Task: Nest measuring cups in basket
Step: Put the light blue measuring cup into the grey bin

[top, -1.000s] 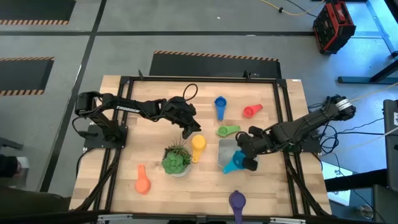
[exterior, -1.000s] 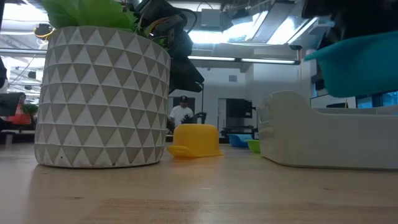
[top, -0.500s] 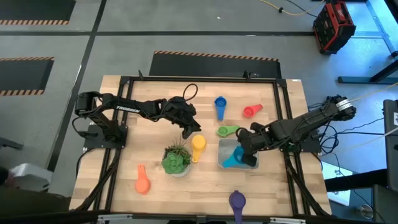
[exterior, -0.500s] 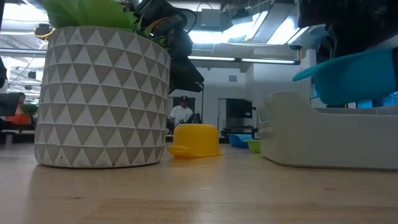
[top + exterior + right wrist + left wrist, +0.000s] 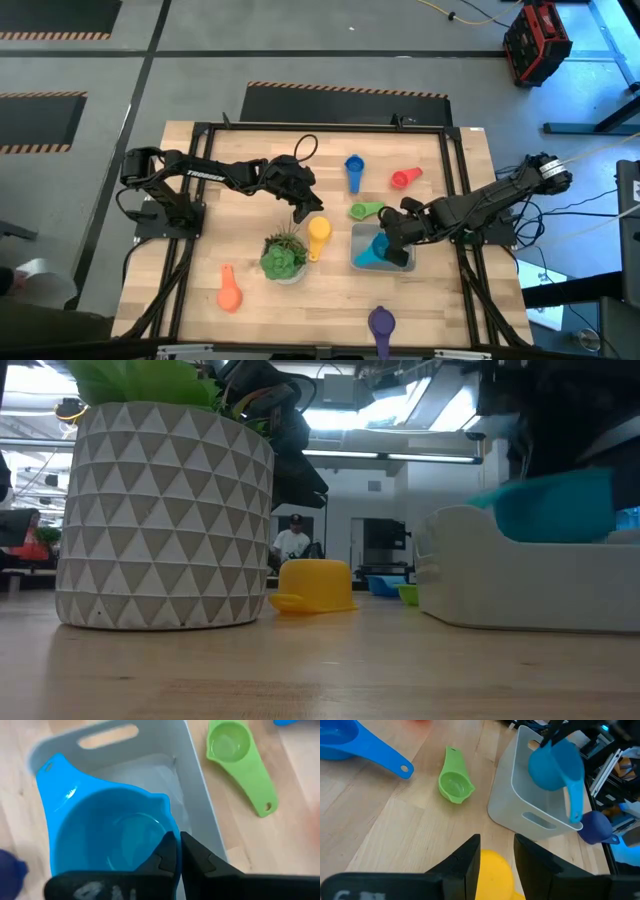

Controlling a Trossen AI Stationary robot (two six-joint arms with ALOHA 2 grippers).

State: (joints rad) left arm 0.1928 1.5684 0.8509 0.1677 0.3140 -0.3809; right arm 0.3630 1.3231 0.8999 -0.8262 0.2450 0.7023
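The teal measuring cup (image 5: 110, 840) hangs tilted in the translucent grey basket (image 5: 362, 240), held by my right gripper (image 5: 179, 852), which is shut on it. In the low view the teal cup (image 5: 555, 505) dips behind the basket's rim (image 5: 470, 520). My left gripper (image 5: 497, 850) is open and hovers above the yellow cup (image 5: 318, 232), which lies upside down on the table. The green cup (image 5: 366, 211), blue cup (image 5: 354, 170), red cup (image 5: 404, 178), orange cup (image 5: 229, 290) and purple cup (image 5: 381, 325) lie scattered on the table. My right gripper pinches the wall of the teal cup's bowl at its rim (image 5: 169, 820), on the side away from the handle (image 5: 52, 772). One finger is inside the bowl and one outside. The fingers come slanting down from the table's right. The cup is tilted, partly below the basket's rim; whether it touches the basket floor I cannot tell.
A green spiky plant in a white patterned pot (image 5: 284, 257) stands just left of the yellow cup, near my left gripper. Dark frame rails run along the table's edges (image 5: 455, 170). The yellow cup lies between the pot and the basket.
My right gripper has carried the teal cup from the basket's near right corner a little toward the far edge and down, so the cup now sits lower, partly inside the basket.
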